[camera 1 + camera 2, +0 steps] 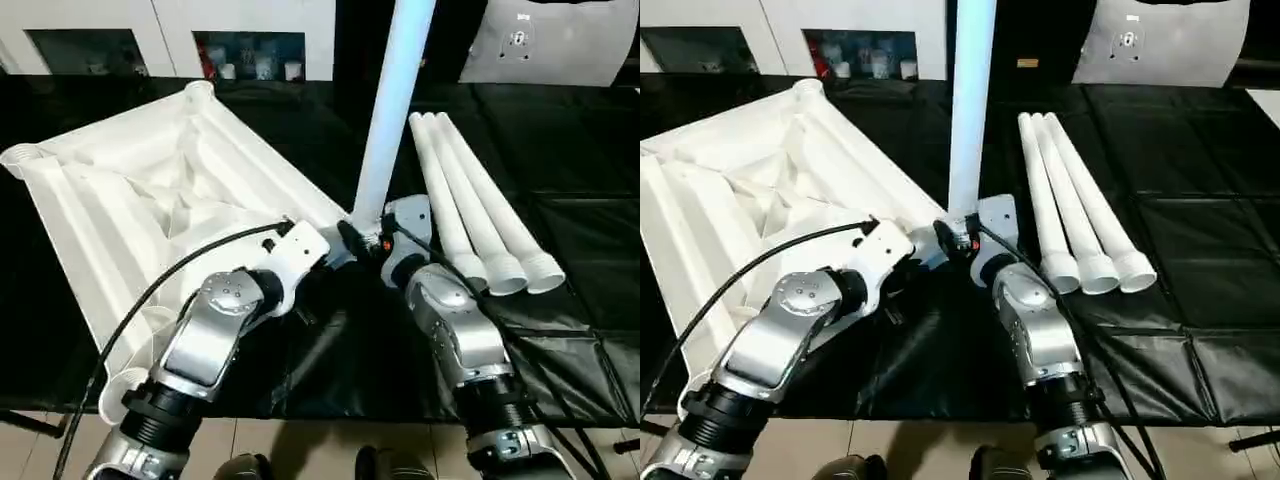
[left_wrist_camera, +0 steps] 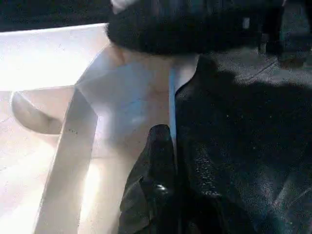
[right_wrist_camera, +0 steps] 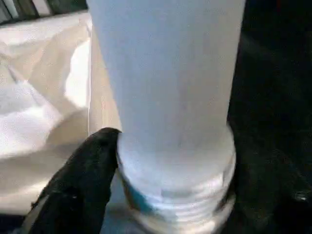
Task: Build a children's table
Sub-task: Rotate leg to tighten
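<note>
While the right pincer [image 3: 165,195] straddles the threaded foot of the upright leg [image 1: 385,140], one black finger [image 3: 78,185] presses the collar and the other is hidden behind the tube; its jaws stand wide around the leg, and I judge it is gripping. The left pincer [image 2: 156,180] is closed on the edge of the tabletop [image 1: 150,200] just beside the corner socket the leg is entering. That tabletop rests ribbed side up on the black-covered counter [image 1: 580,220], with three spare legs [image 1: 480,210] lying together close to the right arm.

The step in hand looks like seating and screwing this first leg. To do it well, the leg should be kept square to the socket, since the threads appear only partly engaged and a tilt could cross them. The closed left pincer is best used to pin the tabletop so it does not turn with the leg. Short turns with regrips low on the collar seem safest.
</note>
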